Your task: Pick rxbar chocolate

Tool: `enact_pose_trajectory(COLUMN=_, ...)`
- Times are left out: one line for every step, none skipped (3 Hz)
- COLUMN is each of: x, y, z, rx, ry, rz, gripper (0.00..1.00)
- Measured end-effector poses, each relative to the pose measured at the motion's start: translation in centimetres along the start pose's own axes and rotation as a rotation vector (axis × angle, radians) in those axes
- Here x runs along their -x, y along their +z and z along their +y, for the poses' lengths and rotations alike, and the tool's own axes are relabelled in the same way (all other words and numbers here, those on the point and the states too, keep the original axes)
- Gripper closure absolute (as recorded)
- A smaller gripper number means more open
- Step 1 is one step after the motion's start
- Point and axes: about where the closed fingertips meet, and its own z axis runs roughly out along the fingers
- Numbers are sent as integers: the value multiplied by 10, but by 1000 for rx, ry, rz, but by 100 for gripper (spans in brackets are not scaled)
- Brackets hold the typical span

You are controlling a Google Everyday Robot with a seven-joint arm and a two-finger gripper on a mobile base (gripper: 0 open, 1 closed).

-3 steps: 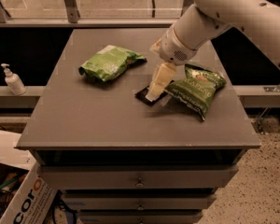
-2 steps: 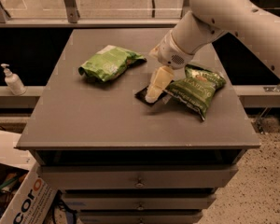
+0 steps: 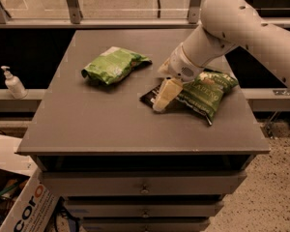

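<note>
The end effector (image 3: 160, 104) is down at the surface (image 3: 106, 124), its pale tip resting over the rxbar chocolate (image 3: 147, 97). The black bar lies flat directly beneath it and pokes out on the side facing the farther green chip bag (image 3: 115, 65). The other chip bag (image 3: 209, 94) lies just beside it, on the opposite side. The end effector is mostly open and closing.

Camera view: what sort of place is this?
Probably a lab or office test area: drawer cabinet as the table, pump bottle on a ledge, cardboard box on the floor. The gripper sits over the rxbar on top.
</note>
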Motion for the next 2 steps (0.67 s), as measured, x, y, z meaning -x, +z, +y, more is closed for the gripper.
enact_pose_trajectory(x=-7, y=-2, z=1, rx=-3, ry=21, rz=-5, gripper=41)
enact_pose_trajectory(x=-6, y=-18, z=-2, rx=-21, ry=41, rz=-39, gripper=65)
